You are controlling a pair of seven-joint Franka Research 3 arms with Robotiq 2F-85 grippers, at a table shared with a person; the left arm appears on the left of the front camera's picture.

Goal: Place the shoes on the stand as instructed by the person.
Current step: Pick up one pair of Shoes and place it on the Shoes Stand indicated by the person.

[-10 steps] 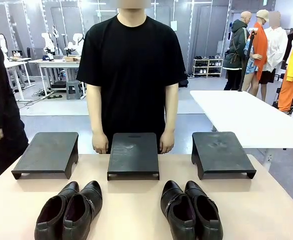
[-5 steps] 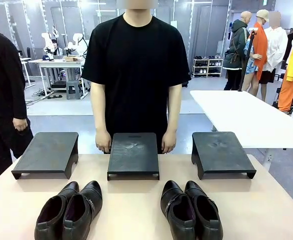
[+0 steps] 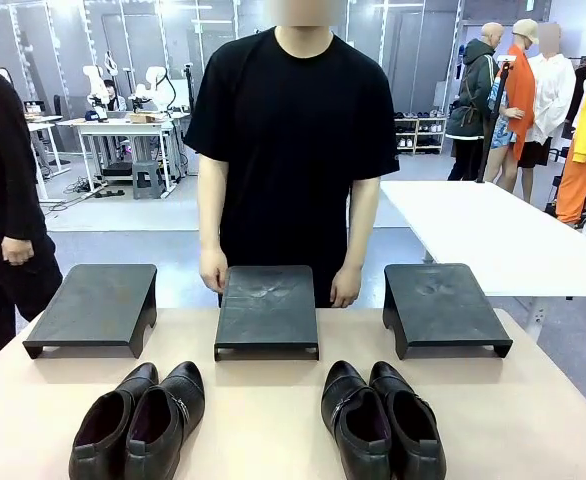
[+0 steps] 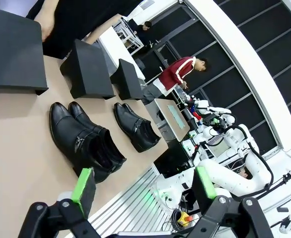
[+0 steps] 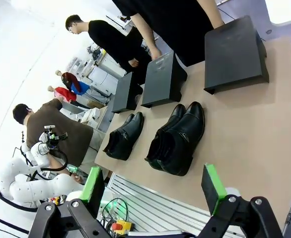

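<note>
- Front view: two pairs of black shoes sit on the table (image 3: 263,430) along the bottom edge. The left pair (image 3: 138,420) is at lower left and the right pair (image 3: 383,420) at lower right, toes pointing up the frame.
- Just above them, three dark stands run in a row across the middle: left stand (image 3: 93,305), middle stand (image 3: 266,305), right stand (image 3: 443,300). All three tops are bare.
- The person (image 3: 298,140), in a black T-shirt, stands at upper centre behind the middle stand. One hand (image 3: 213,270) and the other hand (image 3: 346,288) hang by its far corners. I see no pointing gesture.
- My left pincer (image 4: 144,183), at the bottom of the left wrist view, gapes wide and holds nothing. The shoes lie well apart from it, at mid-left of that frame.
- My right pincer (image 5: 153,186), at the bottom of the right wrist view, also gapes wide and holds nothing. The shoes lie at the centre of that frame.
- Progress, as I judge it: nothing is done yet. Both pairs are left to lift onto stands, and I need the person to show which ones.
- Writing: I can read no brand, label or print on the shoes or stands.
</note>
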